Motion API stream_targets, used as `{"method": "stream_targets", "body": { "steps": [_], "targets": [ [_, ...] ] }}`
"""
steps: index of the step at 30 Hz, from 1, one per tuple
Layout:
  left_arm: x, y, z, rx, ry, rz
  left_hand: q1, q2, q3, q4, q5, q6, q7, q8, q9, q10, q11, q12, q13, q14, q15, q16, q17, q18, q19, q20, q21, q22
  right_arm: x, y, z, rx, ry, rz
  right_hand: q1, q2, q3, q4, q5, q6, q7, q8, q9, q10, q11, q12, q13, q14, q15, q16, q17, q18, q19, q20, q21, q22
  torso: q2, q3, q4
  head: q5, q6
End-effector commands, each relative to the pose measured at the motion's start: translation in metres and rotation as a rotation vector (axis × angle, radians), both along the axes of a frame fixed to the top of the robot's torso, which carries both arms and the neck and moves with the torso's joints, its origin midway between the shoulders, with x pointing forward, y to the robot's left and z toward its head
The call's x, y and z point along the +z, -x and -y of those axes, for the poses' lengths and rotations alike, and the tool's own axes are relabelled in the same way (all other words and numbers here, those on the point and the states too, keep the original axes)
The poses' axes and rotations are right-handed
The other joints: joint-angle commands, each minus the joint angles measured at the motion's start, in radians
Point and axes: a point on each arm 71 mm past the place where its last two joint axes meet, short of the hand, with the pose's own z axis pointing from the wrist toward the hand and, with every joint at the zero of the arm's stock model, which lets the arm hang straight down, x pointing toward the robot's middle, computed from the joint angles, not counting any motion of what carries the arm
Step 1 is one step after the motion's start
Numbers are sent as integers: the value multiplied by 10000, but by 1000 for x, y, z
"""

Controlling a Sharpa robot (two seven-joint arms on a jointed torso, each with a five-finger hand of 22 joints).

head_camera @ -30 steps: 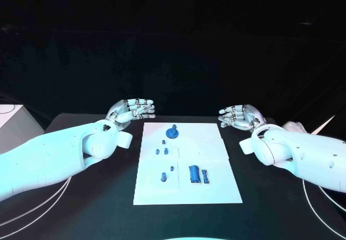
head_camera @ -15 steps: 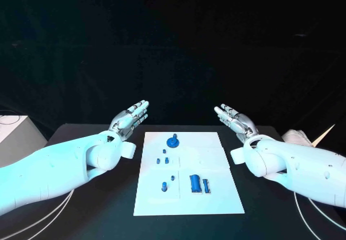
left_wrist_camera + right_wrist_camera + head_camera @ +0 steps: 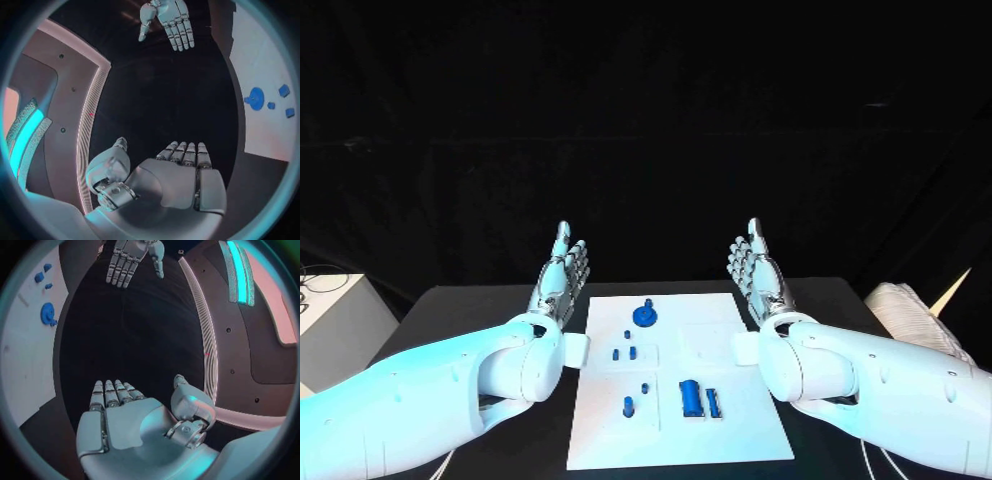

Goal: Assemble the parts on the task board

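The white task board (image 3: 668,440) lies flat between my arms. On it are a round blue part (image 3: 646,315) at the far end, small blue pegs (image 3: 625,353) in the middle, and a blue block (image 3: 691,397) with a thin bar (image 3: 713,402) nearer me. My left hand (image 3: 563,272) is raised above the board's far left corner, flat, fingers straight and apart, holding nothing. My right hand (image 3: 754,268) mirrors it over the far right corner. In the left wrist view my left hand (image 3: 181,175) faces the right hand (image 3: 169,20); the board (image 3: 262,60) and round part (image 3: 255,98) show beside them.
A white box (image 3: 329,320) stands off the table's left side. A pale ribbed object (image 3: 913,312) lies at the table's right edge. In the right wrist view, the board (image 3: 25,355) carries the round part (image 3: 47,314), and my left hand (image 3: 128,257) shows opposite.
Both hands have uncurled from half-closed to flat with straight fingers and have lifted higher. The whole picture has shifted, so the head camera has moved; the parts lie as before.
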Motion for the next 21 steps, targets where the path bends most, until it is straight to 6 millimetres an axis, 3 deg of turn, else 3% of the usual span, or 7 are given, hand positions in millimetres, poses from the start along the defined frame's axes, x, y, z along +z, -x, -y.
{"method": "stream_targets", "body": {
  "steps": [1, 21],
  "targets": [
    [2, 4, -4, 1282, -581, 239, -663, 24, -110, -15, -71, -163, -32, -70, -36, -179, -34, -66, -18, -158, -20, -64, -33, -207, -160, -53, -59, -57, 2, 0, 3, -496, -77, 169, -462, 21, -140, -17, -77, -167, -44, -73, -45, -265, -37, -72, -34, -209, -15, -64, -61, -136, -171, -21, -48, -62, -13, 21, 4, -2, 7],
    [2, 8, -2, 1430, -635, 222, -663, 24, -110, -15, -71, -163, -32, -70, -36, -179, -34, -66, -18, -158, -20, -64, -33, -207, -160, -53, -59, -57, 2, 0, 3, -496, -77, 169, -462, 21, -140, -17, -77, -167, -44, -73, -45, -265, -37, -72, -34, -209, -15, -64, -61, -136, -171, -21, -48, -62, -13, 21, 4, -2, 7]
  ]
}}
